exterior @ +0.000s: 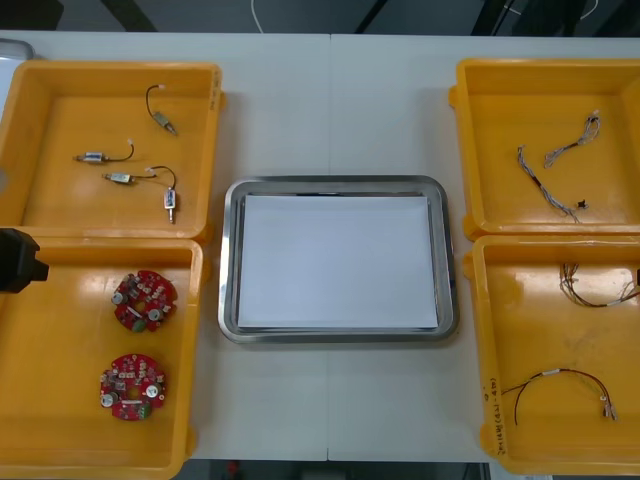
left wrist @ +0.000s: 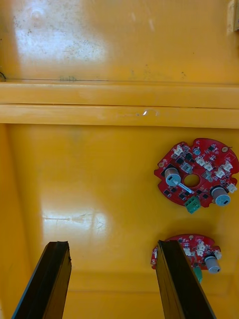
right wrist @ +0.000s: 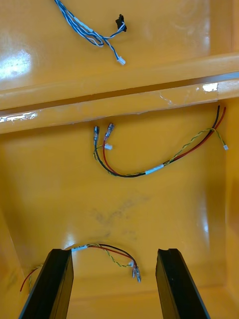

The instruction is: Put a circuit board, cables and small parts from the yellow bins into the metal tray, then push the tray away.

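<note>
The metal tray (exterior: 232, 262), white inside, lies between the yellow bins and holds nothing. Two round red circuit boards (exterior: 144, 299) (exterior: 131, 386) lie in the near left bin (exterior: 55, 400). My left gripper (left wrist: 112, 244) hangs open above that bin's bare floor. One board (left wrist: 196, 172) lies ahead of its fingers, and the other board (left wrist: 191, 248) is partly behind one finger (left wrist: 181, 284). My right gripper (right wrist: 113, 251) is open over the near right bin (exterior: 540, 335). A red and yellow cable (right wrist: 107, 250) lies between its fingertips, and a second such cable (right wrist: 149, 168) lies farther ahead.
The far left bin (exterior: 40, 120) holds several small metal parts (exterior: 125, 178) on black leads. Twisted blue and white cables (exterior: 560, 160) lie in the far right bin (exterior: 500, 110). A black part of my left arm (exterior: 18, 260) shows at the table's left edge.
</note>
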You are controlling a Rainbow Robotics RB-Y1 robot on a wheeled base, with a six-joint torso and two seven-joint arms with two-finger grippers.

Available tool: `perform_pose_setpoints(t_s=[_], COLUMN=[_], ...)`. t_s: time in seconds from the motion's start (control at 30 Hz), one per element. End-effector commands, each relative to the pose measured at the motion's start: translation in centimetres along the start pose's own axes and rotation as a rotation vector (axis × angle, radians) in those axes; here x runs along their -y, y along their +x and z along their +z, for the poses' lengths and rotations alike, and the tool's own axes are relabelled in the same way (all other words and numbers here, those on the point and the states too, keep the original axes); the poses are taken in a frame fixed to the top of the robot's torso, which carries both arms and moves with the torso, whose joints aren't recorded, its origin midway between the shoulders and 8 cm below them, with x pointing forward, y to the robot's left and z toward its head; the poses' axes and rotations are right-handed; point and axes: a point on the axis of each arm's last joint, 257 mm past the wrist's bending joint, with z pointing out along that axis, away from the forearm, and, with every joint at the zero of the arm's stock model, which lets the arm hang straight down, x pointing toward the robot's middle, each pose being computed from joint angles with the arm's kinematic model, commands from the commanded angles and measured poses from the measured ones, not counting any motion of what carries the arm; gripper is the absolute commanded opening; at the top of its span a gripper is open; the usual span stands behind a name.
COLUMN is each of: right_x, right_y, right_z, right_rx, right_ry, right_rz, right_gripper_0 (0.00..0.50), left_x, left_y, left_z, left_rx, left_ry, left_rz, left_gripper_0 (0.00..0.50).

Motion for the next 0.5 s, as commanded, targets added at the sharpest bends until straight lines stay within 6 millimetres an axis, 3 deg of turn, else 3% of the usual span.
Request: perform_pose_setpoints(t_s=[0.03,0.5], right_x=[0.69,0.69], right_y=[-1.30,-1.30], right_z=[-1.29,-1.29], right_rx=[0.030,0.030], right_ry=[0.028,0.028], right_rz=[-0.075,-0.075], right_gripper_0=[0.484,0.483], left_x=[-0.52,-0.52], left_y=[0.30,0.30], left_z=[-0.72,-0.72], left_rx=[0.004,0.004], left_ry=[-0.025,-0.025], left_rz=[0.090,0.090], left_gripper_0=[0.500,0.500])
